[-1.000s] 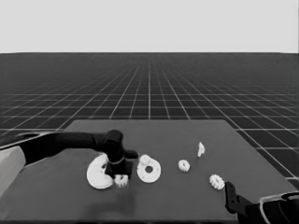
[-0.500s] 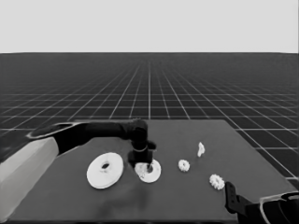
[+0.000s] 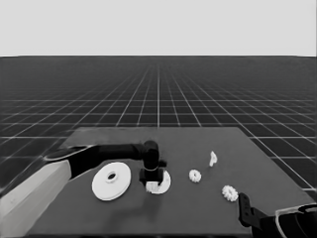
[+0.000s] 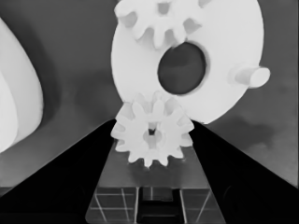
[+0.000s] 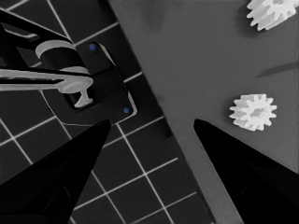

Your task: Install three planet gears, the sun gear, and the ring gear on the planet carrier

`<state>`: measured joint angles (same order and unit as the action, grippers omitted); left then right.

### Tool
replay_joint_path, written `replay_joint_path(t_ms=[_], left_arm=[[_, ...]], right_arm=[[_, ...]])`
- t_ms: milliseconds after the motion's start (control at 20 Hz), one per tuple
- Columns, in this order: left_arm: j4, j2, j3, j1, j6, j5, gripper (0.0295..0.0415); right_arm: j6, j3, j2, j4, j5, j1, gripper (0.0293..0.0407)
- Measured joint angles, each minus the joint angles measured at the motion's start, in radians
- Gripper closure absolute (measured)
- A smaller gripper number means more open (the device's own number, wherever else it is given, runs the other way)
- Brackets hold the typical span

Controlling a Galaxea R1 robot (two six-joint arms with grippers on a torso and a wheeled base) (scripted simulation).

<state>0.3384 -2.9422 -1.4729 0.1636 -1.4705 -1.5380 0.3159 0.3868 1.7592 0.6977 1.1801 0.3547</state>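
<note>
hanging over the smaller round part (image 3: 162, 181), the left gripper (image 3: 151, 182) is seen with a small gear (image 4: 152, 135) clamped between its two fingers. one gear (image 4: 161, 19) is already seated on this part, and a bare peg (image 4: 250, 76) is seen at its rim. the larger round part (image 3: 111, 181) lies just beside it. two gears (image 3: 195, 175) (image 3: 229, 193) and a thin white piece (image 3: 212, 158) lie farther right. the right gripper (image 5: 152, 140) is parked at the table's corner, its fingers spread wide and holding nothing.
</note>
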Motion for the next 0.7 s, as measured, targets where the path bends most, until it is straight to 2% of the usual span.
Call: replay_joint_path(t_ms=[300, 400, 450, 500, 700], left_arm=[[0.018, -0.004, -0.016, 0.017, 0.01, 0.007, 0.0398], [0.018, -0.004, -0.016, 0.017, 0.011, 0.007, 0.0339], [0.019, -0.004, -0.016, 0.017, 0.011, 0.007, 0.033], [0.019, -0.004, -0.016, 0.017, 0.011, 0.007, 0.0327], [0.019, -0.004, -0.016, 0.017, 0.011, 0.007, 0.0326]], right_arm=[[0.0, 0.0, 0.0, 0.0, 0.0, 0.0, 0.0315], [0.0, 0.0, 0.0, 0.0, 0.0, 0.0, 0.0315], [0.0, 0.0, 0.0, 0.0, 0.0, 0.0, 0.0315], [0.0, 0.0, 0.0, 0.0, 0.0, 0.0, 0.0315], [0.0, 0.0, 0.0, 0.0, 0.0, 0.0, 0.0315]])
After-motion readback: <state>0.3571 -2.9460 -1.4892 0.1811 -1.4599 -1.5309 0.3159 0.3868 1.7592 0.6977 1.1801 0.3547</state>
